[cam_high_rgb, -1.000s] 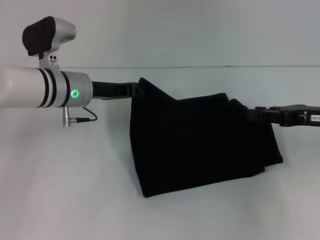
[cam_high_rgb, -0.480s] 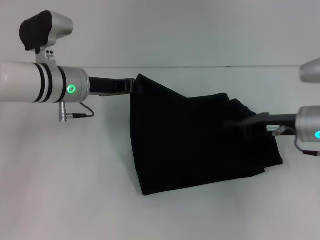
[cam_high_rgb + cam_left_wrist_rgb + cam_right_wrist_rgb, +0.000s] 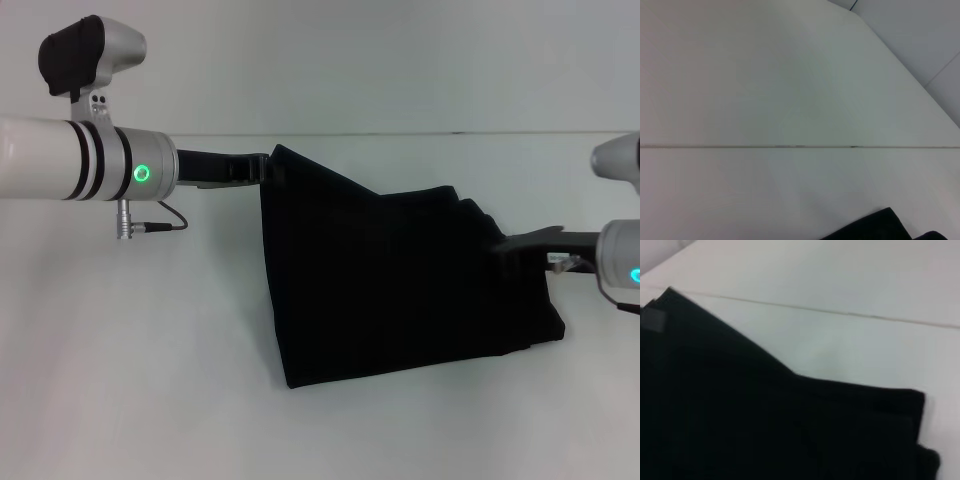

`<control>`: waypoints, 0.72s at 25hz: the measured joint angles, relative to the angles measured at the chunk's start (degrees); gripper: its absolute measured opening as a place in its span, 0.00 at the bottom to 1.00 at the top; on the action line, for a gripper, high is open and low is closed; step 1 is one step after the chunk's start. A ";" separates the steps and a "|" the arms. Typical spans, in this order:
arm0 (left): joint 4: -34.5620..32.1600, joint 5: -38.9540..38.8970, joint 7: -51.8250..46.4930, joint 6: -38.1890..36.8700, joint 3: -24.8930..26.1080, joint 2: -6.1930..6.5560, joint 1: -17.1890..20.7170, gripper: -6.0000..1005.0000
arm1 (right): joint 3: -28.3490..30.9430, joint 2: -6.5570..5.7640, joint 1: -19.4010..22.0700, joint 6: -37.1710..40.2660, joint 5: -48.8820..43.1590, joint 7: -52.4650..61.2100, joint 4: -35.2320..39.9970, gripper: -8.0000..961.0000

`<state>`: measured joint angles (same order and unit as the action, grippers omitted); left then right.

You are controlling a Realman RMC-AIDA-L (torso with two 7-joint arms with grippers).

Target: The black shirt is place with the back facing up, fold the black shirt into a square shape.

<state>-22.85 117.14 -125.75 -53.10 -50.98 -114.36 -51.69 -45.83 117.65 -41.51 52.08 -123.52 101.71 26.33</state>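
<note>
The black shirt lies partly folded on the white table, with its near edge resting flat and its far left corner raised. My left gripper reaches in from the left and is shut on that raised corner. From the right, my right gripper meets the shirt's right side, where its dark tip blends into the fabric. A small piece of the shirt shows in the left wrist view. The right wrist view is mostly filled by the shirt, with layered folded edges.
The white table surrounds the shirt on all sides. A thin seam runs across the far part of the table, and the seam shows again in the left wrist view. A black cable loops under the left wrist.
My right arm has come in from the right, so its silver wrist now shows at the frame edge. The left arm rose slightly. The shirt barely shifted.
</note>
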 joint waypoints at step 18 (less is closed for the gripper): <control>0.10 0.02 -0.02 0.01 0.00 0.21 0.52 0.11 | -2.89 0.79 -2.37 -0.31 -0.03 0.77 0.55 0.01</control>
<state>-22.75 117.16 -125.77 -53.09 -50.97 -114.14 -51.17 -48.71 118.44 -43.88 51.77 -123.55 102.48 26.88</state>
